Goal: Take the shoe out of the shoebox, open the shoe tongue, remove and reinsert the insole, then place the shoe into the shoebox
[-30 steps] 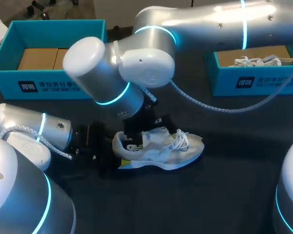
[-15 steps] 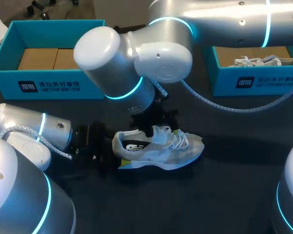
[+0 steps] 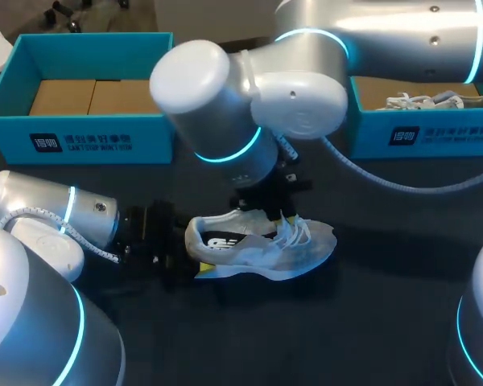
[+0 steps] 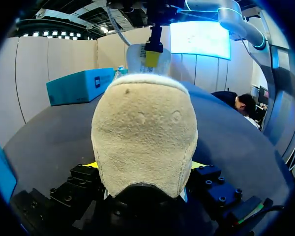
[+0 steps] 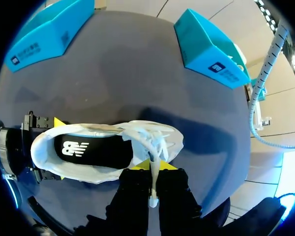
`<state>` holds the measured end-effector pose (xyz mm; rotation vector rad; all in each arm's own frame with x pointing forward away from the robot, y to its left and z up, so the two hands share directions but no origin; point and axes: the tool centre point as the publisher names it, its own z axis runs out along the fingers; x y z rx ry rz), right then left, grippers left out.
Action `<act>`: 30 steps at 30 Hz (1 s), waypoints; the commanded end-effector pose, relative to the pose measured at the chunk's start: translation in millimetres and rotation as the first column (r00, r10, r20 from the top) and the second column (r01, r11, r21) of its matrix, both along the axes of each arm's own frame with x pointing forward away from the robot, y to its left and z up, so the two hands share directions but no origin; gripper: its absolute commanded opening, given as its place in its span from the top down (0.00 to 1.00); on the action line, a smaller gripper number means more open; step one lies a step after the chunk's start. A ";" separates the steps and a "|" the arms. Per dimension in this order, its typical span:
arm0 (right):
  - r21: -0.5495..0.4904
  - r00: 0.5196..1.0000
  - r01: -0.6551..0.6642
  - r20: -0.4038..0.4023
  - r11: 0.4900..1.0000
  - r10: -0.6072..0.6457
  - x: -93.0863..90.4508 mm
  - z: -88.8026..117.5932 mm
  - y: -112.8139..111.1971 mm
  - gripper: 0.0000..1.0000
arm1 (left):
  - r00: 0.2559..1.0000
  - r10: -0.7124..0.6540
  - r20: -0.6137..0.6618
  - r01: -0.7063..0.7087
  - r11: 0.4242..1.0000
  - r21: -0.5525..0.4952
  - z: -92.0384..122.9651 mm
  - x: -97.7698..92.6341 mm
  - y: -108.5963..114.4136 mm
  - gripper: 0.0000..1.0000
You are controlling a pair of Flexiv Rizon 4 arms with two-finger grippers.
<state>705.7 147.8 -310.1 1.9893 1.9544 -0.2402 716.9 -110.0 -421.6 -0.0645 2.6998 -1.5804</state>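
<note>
A white sneaker (image 3: 258, 245) lies on its sole on the dark table, toe to the right. My left gripper (image 3: 175, 251) is at its heel, one finger on each side, shut on it. The beige heel (image 4: 145, 137) fills the left wrist view between the yellow fingertips (image 4: 199, 165). From above, my right gripper (image 3: 267, 203) is shut on the white shoe tongue (image 5: 154, 169), which runs up between its fingers. Inside the sneaker (image 5: 103, 152) lies the black insole (image 5: 91, 150) with a white logo.
A teal shoebox (image 3: 80, 141) holding brown cardboard stands at the back left. A second teal box (image 3: 419, 133) at the back right holds another white shoe (image 3: 435, 100). My right arm's big elbow hangs over the middle of the table.
My right gripper has shut on the tongue, and the right arm has shifted rightward over the shoe. The left gripper and the shoe's heel have stayed in place.
</note>
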 end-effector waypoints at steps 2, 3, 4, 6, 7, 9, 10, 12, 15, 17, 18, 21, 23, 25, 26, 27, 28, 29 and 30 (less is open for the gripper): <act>0.069 0.974 0.207 0.080 0.976 -0.213 -6.0 -6.1 -13.4 1.00 | 1.000 0.001 0.000 -0.001 1.000 0.003 -3.1 3.2 -0.5 1.00; 0.072 0.973 0.213 0.079 0.975 -0.218 -6.3 -7.4 -15.6 1.00 | 1.000 0.001 0.000 -0.001 1.000 0.003 -3.1 3.2 -0.5 1.00; 0.077 0.971 0.221 0.078 0.972 -0.227 -6.9 -9.0 -18.3 1.00 | 1.000 0.001 0.000 -0.001 1.000 0.003 -3.1 3.2 -0.5 1.00; 0.082 0.968 0.233 0.076 0.969 -0.239 -8.5 -12.1 -23.6 1.00 | 1.000 0.001 0.000 -0.001 1.000 0.003 -3.1 3.2 -0.5 1.00; 0.085 0.967 0.239 0.073 0.967 -0.245 -9.1 -13.3 -25.4 1.00 | 1.000 0.001 0.000 -0.001 1.000 0.003 -3.1 3.2 -0.5 1.00; 0.097 0.963 0.253 0.067 0.963 -0.259 -11.1 -18.5 -31.1 1.00 | 1.000 0.001 0.000 -0.001 1.000 0.003 -3.1 3.2 -0.5 1.00; 0.095 0.963 0.255 0.060 0.962 -0.262 -11.9 -21.7 -33.6 1.00 | 1.000 0.001 0.000 -0.001 1.000 0.003 -3.1 3.2 -0.5 1.00; 0.094 0.963 0.259 0.056 0.961 -0.265 -12.8 -26.8 -37.1 1.00 | 1.000 0.001 0.000 -0.001 1.000 0.003 -3.1 3.2 -0.5 1.00; 0.093 0.961 0.267 0.043 0.959 -0.272 -14.0 -37.5 -43.9 1.00 | 1.000 0.001 0.000 -0.001 1.000 0.003 -3.1 3.2 -0.5 1.00; 0.089 0.961 0.269 0.038 0.959 -0.273 -14.2 -43.3 -46.5 1.00 | 1.000 0.001 0.000 -0.001 1.000 0.003 -3.1 3.2 -0.5 1.00; 0.088 0.961 0.269 0.036 0.959 -0.273 -14.1 -46.4 -47.9 1.00 | 1.000 0.001 0.000 -0.001 1.000 0.003 -3.1 3.2 -0.5 1.00; 0.093 0.960 0.276 0.015 0.957 -0.278 -13.8 -55.8 -51.7 1.00 | 1.000 0.001 0.000 -0.001 1.000 0.003 -3.1 3.2 -0.5 1.00; 0.095 0.960 0.277 0.010 0.956 -0.279 -13.2 -60.9 -52.7 1.00 | 1.000 0.001 0.000 -0.001 1.000 0.003 -3.1 3.2 -0.5 1.00; 0.095 0.960 0.278 0.002 0.956 -0.280 -12.7 -66.0 -54.0 1.00 | 1.000 0.001 0.000 -0.001 1.000 0.003 -3.1 3.2 -0.5 1.00; 0.097 0.960 0.280 -0.003 0.955 -0.281 -12.4 -67.6 -53.9 1.00 | 1.000 0.001 0.000 -0.001 1.000 0.003 -3.1 3.2 -0.5 1.00; 0.100 0.959 0.282 -0.007 0.954 -0.282 -12.1 -69.2 -53.7 1.00 | 1.000 0.001 0.000 -0.001 1.000 0.003 -3.1 3.2 -0.5 1.00; 0.101 0.959 0.283 -0.009 0.954 -0.283 -11.9 -70.3 -53.8 1.00 | 1.000 0.001 0.000 -0.001 1.000 0.003 -3.1 3.2 -0.5 1.00; 0.101 0.959 0.284 -0.010 0.954 -0.284 -11.7 -71.2 -53.9 1.00 | 1.000 0.001 0.000 -0.001 1.000 0.003 -3.1 3.2 -0.5 1.00; 0.100 0.959 0.284 -0.012 0.953 -0.285 -11.5 -72.2 -54.1 1.00 | 1.000 0.001 0.000 -0.001 1.000 0.003 -3.1 3.2 -0.5 1.00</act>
